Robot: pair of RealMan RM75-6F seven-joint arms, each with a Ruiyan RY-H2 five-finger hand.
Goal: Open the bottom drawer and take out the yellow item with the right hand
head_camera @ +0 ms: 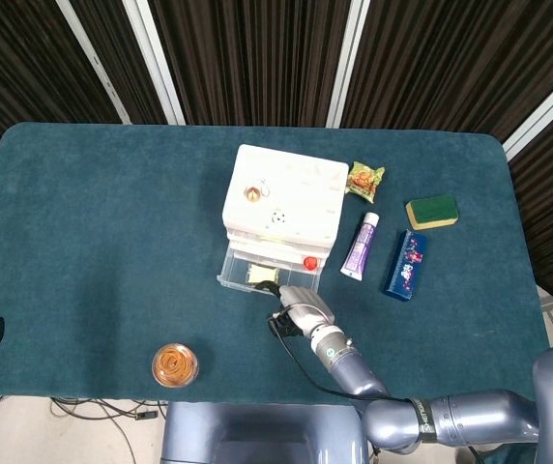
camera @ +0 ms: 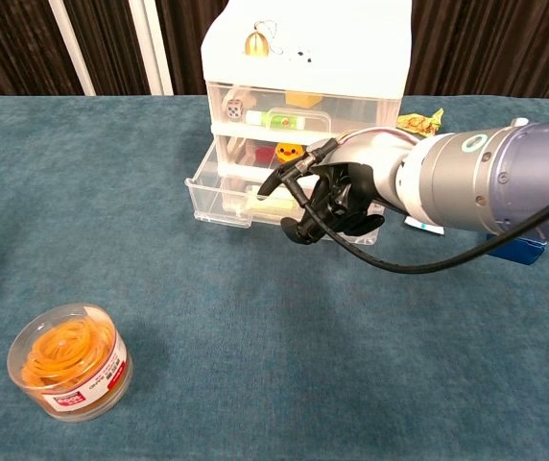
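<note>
The yellow item (head_camera: pixel 260 275) lies flat inside the bottom drawer (camera: pixel 219 195), a pale, thin, rectangular piece; its long axis runs along the drawer's front wall, left to right. The drawer is clear plastic and stands pulled out from the white cabinet (head_camera: pixel 284 193). The right hand (camera: pixel 337 202) is at the drawer's front right corner, black fingers curled against the front wall; whether they really hold it I cannot tell. A black cable (camera: pixel 390 263) loops under the grey wrist. A round clear tub (camera: pixel 67 361) of orange rubber bands stands well apart on the teal cloth table (head_camera: pixel 102 213).
</note>
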